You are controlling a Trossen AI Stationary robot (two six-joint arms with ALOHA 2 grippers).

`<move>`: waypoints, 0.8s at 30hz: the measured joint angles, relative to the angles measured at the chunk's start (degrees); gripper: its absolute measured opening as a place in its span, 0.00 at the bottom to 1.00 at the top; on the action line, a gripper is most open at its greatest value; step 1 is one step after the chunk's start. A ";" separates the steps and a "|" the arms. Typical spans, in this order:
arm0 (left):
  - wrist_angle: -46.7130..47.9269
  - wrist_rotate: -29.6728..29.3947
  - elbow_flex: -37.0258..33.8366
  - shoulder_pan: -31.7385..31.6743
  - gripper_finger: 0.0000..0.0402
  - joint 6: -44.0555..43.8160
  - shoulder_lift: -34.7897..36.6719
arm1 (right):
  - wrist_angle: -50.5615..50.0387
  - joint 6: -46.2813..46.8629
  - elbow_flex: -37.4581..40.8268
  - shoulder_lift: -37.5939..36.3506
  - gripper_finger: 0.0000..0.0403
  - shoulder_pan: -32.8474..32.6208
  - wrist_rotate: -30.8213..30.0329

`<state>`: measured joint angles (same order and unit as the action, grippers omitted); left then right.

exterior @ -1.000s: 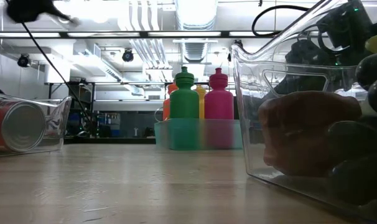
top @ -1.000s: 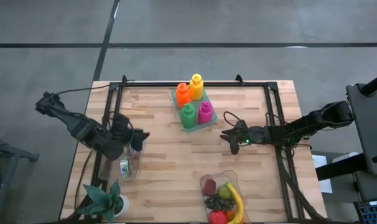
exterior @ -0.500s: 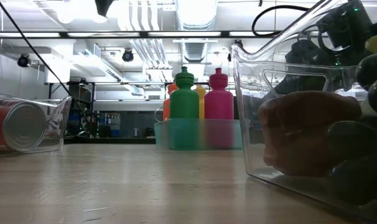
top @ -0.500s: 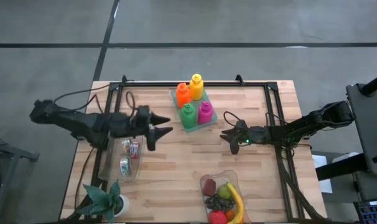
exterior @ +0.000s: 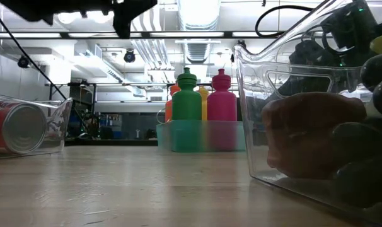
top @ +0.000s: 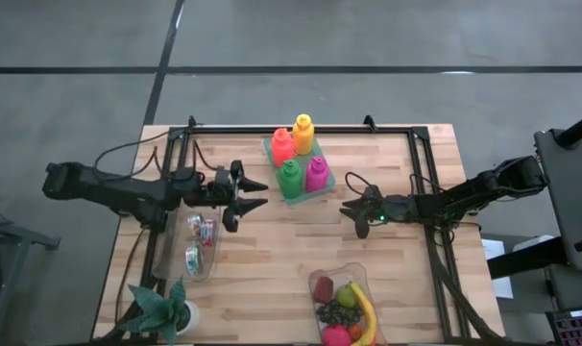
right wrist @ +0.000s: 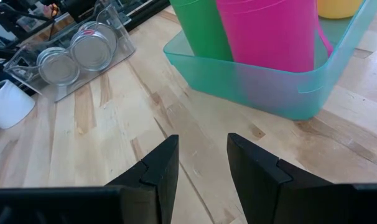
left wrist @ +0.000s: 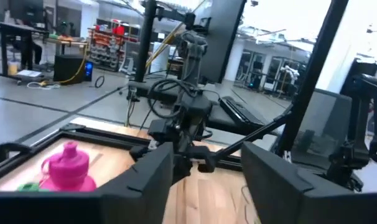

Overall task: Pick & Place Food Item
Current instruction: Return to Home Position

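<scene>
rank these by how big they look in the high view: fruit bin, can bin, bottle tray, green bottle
1. fruit bin, largest, though the picture's bottom edge clips it
2. bottle tray and can bin: look about alike, not ranked
3. green bottle, smallest

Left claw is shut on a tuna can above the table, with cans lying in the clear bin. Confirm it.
Wrong: the left claw is open and empty above the table, as the left wrist view shows. Cans do lie in the clear bin.
</scene>
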<state>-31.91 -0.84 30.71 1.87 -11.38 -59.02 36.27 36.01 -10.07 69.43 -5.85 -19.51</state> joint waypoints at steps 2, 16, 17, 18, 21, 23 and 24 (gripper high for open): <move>-2.17 -0.67 -2.09 0.00 0.42 -0.39 0.29 | -0.01 0.00 0.00 0.00 0.33 0.00 0.00; -2.76 -8.62 -16.08 0.11 0.02 1.67 21.78 | -0.02 0.00 0.00 0.00 0.33 -0.02 0.02; -2.70 -8.60 -17.35 0.11 0.02 1.69 24.47 | 0.00 0.00 0.00 0.00 0.33 -0.02 0.02; -2.73 -8.62 -18.54 0.11 0.02 1.20 27.12 | -0.02 0.00 0.00 0.00 0.33 0.00 0.02; -2.68 -8.62 -22.36 0.11 0.02 -1.24 35.18 | -0.01 0.00 0.00 0.00 0.33 -0.02 0.02; -2.63 -8.60 -24.88 0.11 0.02 -2.59 40.21 | -0.02 0.00 0.00 0.00 0.33 -0.01 0.02; -2.65 -8.57 -26.01 0.11 0.02 -2.88 42.42 | -0.01 0.00 0.00 0.00 0.33 0.00 0.00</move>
<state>-34.56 -9.41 4.70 1.98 -14.26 -16.60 36.26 36.01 -10.07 69.43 -5.85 -19.51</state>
